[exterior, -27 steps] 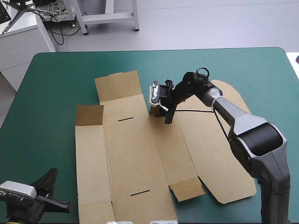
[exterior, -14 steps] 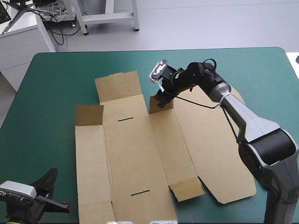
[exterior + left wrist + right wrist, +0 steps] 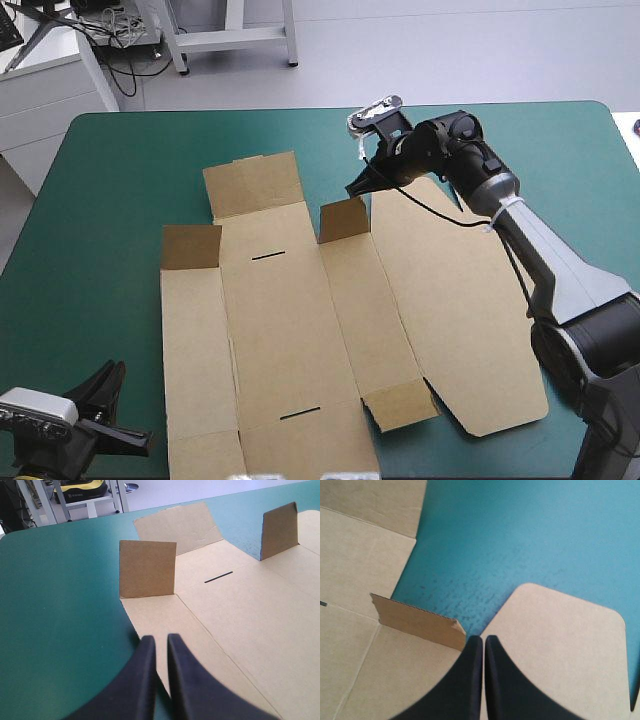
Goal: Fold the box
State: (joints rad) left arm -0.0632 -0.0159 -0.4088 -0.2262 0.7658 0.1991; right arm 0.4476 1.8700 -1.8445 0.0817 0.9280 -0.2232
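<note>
On teal-green tabletop point(image 3: 120, 180): brown box point(image 3: 280, 340) spread flat at centre as open sheet, w/ two small flaps upright, mid flap point(image 3: 343, 220) on far edge and corner flap point(image 3: 190, 247) at far left. Right gripper point(image 3: 356, 189) raised just beyond mid flap, over box's far edge, black fingers point(image 3: 470, 670) pressed together, nothing btwn them. Left gripper point(image 3: 130, 435) raised at near-left corner of tabletop, beside box's left edge, fingers point(image 3: 142, 680) all but touching, gripping nothing.
</note>
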